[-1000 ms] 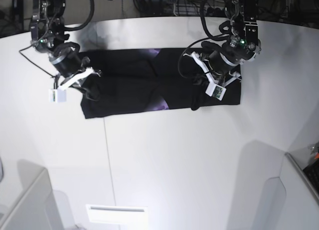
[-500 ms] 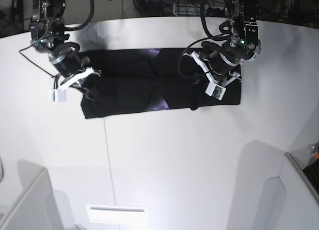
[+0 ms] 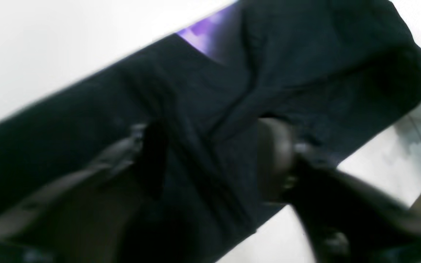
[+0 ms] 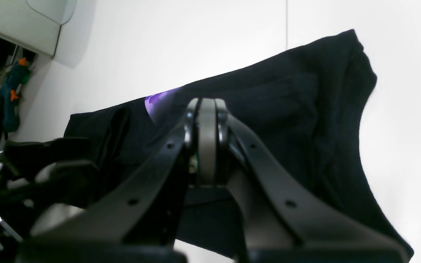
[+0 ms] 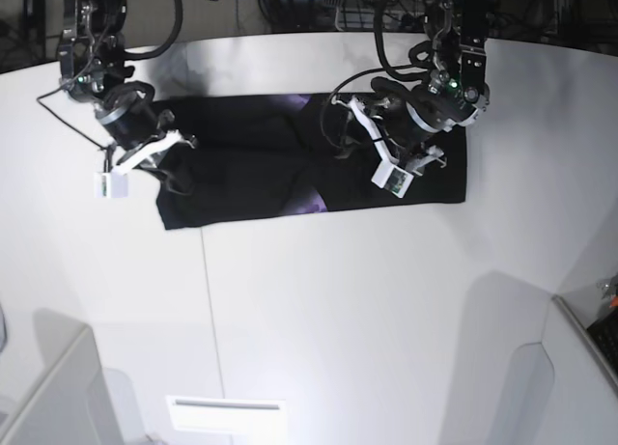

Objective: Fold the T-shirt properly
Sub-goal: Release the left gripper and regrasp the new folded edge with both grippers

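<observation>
T-shirt [image 5: 290, 165] lies as a long black band across the far part of the white table [image 5: 319, 310], plain side mostly up. Purple patches peek out at a fold near the band's middle, one at its far edge and one at its near edge; no more of the print shows. Black on black, so the folds and layers are hard to read in the base view.

Left wrist view is blurred: cloth fills most of it, a purple corner at the top. Left gripper [image 3: 210, 160] hangs over the shirt, fingers [image 3: 272, 157] spread with cloth visible between them; nothing pinched as far as can be made out. Whether the tips touch the cloth cannot be told.

Right gripper [image 4: 207, 142] sits at the shirt's opposite end, jaws pressed together. Its own body blocks the tips, so whether cloth is caught between them cannot be told. The arm hides part of the shirt's edge in the base view.

Against a second ago: the left arm has shifted along the shirt toward its middle. Its jaws were nearly shut then and stand apart now. The right arm and the shirt's outline look unchanged.
</observation>
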### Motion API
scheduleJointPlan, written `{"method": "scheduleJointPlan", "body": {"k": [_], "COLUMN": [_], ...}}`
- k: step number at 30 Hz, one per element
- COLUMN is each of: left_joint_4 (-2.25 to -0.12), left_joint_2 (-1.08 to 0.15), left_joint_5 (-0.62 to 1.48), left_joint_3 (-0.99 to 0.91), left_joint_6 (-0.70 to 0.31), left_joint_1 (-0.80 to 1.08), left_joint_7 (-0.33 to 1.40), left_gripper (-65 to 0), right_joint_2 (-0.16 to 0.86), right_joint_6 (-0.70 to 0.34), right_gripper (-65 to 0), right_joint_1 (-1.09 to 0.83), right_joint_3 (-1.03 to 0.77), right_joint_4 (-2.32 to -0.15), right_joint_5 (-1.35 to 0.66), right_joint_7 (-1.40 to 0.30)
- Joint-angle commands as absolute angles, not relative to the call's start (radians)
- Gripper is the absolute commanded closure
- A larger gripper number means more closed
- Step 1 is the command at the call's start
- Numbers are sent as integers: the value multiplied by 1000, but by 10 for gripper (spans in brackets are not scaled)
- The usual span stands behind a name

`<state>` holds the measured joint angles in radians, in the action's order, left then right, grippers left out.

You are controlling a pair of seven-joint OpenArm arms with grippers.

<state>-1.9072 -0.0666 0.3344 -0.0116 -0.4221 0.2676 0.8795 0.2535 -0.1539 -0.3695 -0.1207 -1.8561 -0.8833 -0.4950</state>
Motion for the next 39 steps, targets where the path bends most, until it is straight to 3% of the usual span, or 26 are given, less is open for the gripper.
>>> {"method": "scheduleJointPlan", "body": {"k": [1, 3, 5, 6, 9, 10, 11, 14, 17, 21, 28, 39], "left_joint_4": [-1939, -1943, -1934, -1933, -1922, -1914, -1900, -1831, -1753, -1685, -1681, -1676], "left_joint_2": [-71, -71, -70, -71, -91, -99, -107, -117, -147, -177, -174, -171], "left_joint_5": [343, 343, 343, 343, 343, 343, 343, 341, 335, 340, 340, 331], "left_joint_3": [-59, -185, -340, -400, -579, -633, -682, -823, -889, -898, -891, -693], "left_joint_6": [-429, -432, -433, -435, -522, -572, -610, -698, -698, -698, -698, -698], "left_joint_1": [277, 308, 326, 328, 358, 363, 366, 361, 363, 369, 357, 329], "left_joint_7": [857, 857, 857, 857, 855, 855, 855, 855, 849, 848, 848, 848], "left_gripper": [-211, 0, 0, 0, 0, 0, 0, 0, 0, 0, 0, 0], "right_joint_2": [263, 263, 277, 289, 343, 344, 344, 351, 361, 358, 358, 374], "right_joint_6": [-162, -162, -162, -162, -162, -162, -162, -162, -162, -160, -165, -170], "right_gripper": [0, 0, 0, -78, -401, -474, -504, -480, -434, -425, -426, -426], "right_joint_1": [-378, -384, -383, -377, -318, -297, -275, -237, -211, -203, -202, -189], "right_joint_3": [-143, -160, -160, -160, -156, -159, -160, -160, -160, -159, -154, -64], "right_joint_4": [-1879, -1890, -1888, -1883, -1825, -1790, -1758, -1676, -1630, -1610, -1537, -1484], "right_joint_5": [-901, -967, -1075, -1107, -1207, -1230, -1241, -1241, -1196, -1058, -993, -990], "right_joint_7": [-472, -473, -475, -483, -581, -622, -653, -685, -693, -693, -693, -693]}}
